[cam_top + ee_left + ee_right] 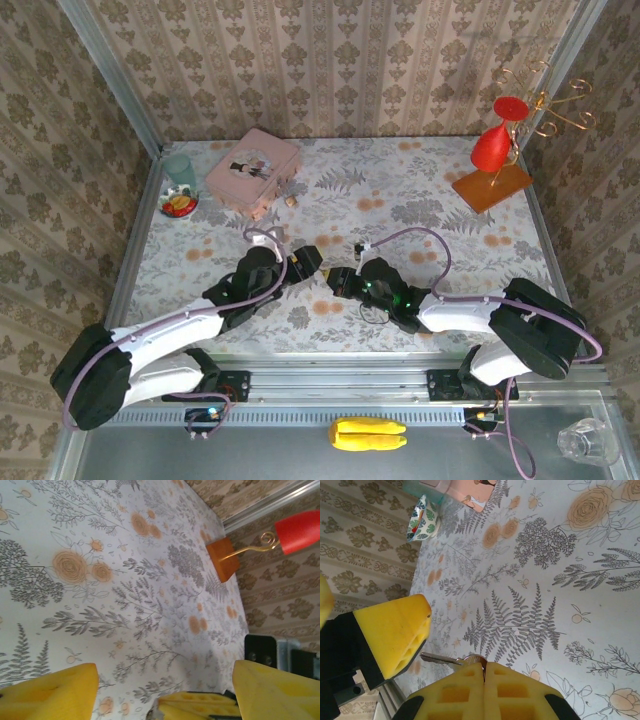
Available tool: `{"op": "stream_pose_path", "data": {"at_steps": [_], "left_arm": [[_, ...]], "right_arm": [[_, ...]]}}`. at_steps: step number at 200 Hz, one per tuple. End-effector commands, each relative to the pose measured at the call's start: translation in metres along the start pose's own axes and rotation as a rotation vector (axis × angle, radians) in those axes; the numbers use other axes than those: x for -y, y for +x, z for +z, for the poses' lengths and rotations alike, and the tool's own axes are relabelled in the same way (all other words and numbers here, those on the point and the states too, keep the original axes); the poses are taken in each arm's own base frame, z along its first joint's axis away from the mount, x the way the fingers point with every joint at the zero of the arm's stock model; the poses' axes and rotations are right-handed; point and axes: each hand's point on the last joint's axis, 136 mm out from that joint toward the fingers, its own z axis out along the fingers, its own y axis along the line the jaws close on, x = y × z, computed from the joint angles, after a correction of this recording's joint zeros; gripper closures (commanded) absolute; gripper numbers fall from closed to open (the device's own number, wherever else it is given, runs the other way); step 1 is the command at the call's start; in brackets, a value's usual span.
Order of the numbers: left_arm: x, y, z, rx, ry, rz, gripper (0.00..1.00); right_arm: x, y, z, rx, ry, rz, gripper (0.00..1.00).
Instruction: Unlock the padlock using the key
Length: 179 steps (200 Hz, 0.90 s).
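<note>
Plainly, the padlock is the loose end. It is small and hard to make out, lying on the tabletop just beside the near corner of the pink tin. It is well apart from both arms, and nothing holds it.

Nearer, the left tool has its jaws apart with nothing between the pads. It stands tip to tip with the right tool.

The right tool is closed on the key. It pinches only the round head at the very ends of its fingers, and the blade sticks out sideways toward a left pad.

That thin grip looks like the weak point. If the left tool closes off-centre on the blade, or nudges it first, the key could swivel in the pinch or pop free onto the patterned cloth, where it would be hard to pick up again.

The two tools are also close enough that a small misjudged approach could knock their foam pads together.

Later, an unheld padlock would probably skid or tip when the key is pushed at it, so the blade would miss the keyway.
</note>
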Motion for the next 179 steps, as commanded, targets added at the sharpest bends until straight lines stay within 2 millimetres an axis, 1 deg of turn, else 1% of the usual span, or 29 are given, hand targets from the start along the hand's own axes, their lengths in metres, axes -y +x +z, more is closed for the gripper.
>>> {"op": "stream_pose_path", "data": {"at_steps": [1, 40, 52, 66, 88, 108, 150, 179], "left_arm": [[0.011, -0.002, 0.003, -0.002, 0.012, 0.021, 0.34], [0.010, 0.005, 0.009, -0.036, 0.003, 0.030, 0.45], [0.012, 0.007, 0.012, -0.047, 0.006, 0.034, 0.47], [0.015, 0.010, 0.015, -0.068, 0.012, 0.049, 0.52], [0.019, 0.015, 0.019, -0.091, 0.010, 0.070, 0.58], [0.019, 0.018, 0.021, -0.101, 0.003, 0.071, 0.64], [0.017, 0.019, 0.023, -0.105, -0.009, 0.069, 0.81], [0.014, 0.020, 0.026, -0.110, -0.020, 0.067, 0.83]], "right_arm": [[-0.019, -0.013, 0.000, 0.047, -0.046, 0.016, 1.00], [-0.025, -0.014, -0.002, 0.044, -0.062, 0.025, 1.00], [-0.027, -0.014, -0.003, 0.043, -0.067, 0.029, 1.00], [-0.029, -0.015, -0.004, 0.044, -0.072, 0.029, 1.00], [-0.030, -0.016, -0.005, 0.046, -0.072, 0.028, 1.00], [-0.030, -0.017, -0.005, 0.051, -0.068, 0.028, 1.00], [-0.028, -0.018, -0.005, 0.053, -0.062, 0.029, 1.00], [-0.028, -0.017, -0.005, 0.046, -0.056, 0.026, 1.00]]}}
